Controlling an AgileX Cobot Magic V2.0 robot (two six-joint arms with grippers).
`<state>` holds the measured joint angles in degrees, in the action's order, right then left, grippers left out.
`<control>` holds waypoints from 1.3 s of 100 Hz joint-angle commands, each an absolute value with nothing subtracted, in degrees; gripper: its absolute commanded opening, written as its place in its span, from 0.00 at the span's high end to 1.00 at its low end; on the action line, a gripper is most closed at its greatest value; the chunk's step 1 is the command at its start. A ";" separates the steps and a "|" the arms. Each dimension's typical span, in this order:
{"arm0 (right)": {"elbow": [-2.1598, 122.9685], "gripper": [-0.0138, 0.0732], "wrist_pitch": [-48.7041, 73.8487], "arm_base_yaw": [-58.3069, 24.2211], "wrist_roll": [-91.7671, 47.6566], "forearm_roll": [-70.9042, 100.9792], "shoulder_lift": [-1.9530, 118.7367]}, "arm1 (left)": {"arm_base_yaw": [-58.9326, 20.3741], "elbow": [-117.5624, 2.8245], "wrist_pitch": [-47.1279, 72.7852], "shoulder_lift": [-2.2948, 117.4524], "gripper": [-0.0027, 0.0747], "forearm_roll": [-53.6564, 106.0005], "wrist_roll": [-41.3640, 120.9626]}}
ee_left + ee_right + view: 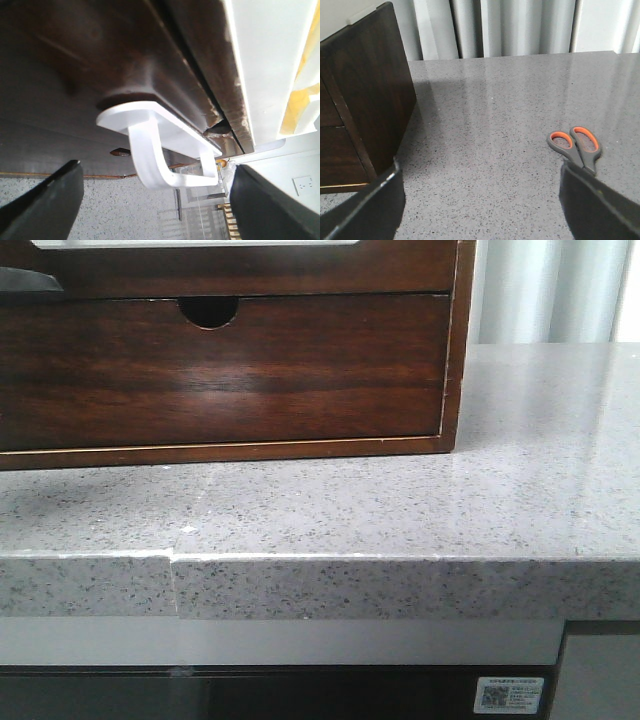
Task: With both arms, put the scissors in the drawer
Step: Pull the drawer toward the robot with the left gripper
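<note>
Currently, by item:

Cabinet: dark-brown wooden drawer unit (452,360) stands on the grey speckled countertop (400,510), toward the left of the front view.
Lower drawer front: dark wood with a small semicircular finger notch (208,310); closed flush.
Drawer (task): only its bottom strip (250,275) shows at the top edge of the front view, with a sliver of the pale opening above it; appears shut.
Handle: white loop handle (160,150) on dark wood, seen close in the left wrist view; which drawer it belongs to, cannot tell.
Left gripper (155,205): 2 black fingers spread wide, 1 on each side of the white handle, not touching it. Holds nothing.
Scissors: grey handles with orange-lined finger loops (575,146), lying flat on the countertop, well apart from the cabinet side (370,85). Blades are hidden behind 1 finger of the right gripper.
Right gripper (480,210): fingers spread wide, empty; scissors lie just beyond 1 fingertip (590,195), off-centre, not between the fingers.
Backdrop: pale grey curtain (510,25) behind the countertop.
Front view: neither arm clearly visible.
</note>
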<state>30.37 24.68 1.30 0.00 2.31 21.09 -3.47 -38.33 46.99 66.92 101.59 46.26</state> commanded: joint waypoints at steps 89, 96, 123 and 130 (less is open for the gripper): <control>32.53 0.19 19.79 1.41 0.00 2.19 22.00 | -3.24 -43.01 54.71 70.83 0.89 107.01 46.78; 32.53 0.19 19.79 1.41 0.00 2.19 22.00 | -3.14 -43.01 55.40 70.83 0.92 107.01 46.78; 32.53 0.19 19.79 1.41 0.00 2.19 22.00 | -3.14 -43.01 61.31 70.49 0.98 105.87 47.72; 32.53 0.19 19.79 1.41 0.00 2.19 22.00 | -3.04 -42.75 61.41 70.01 0.98 104.51 47.85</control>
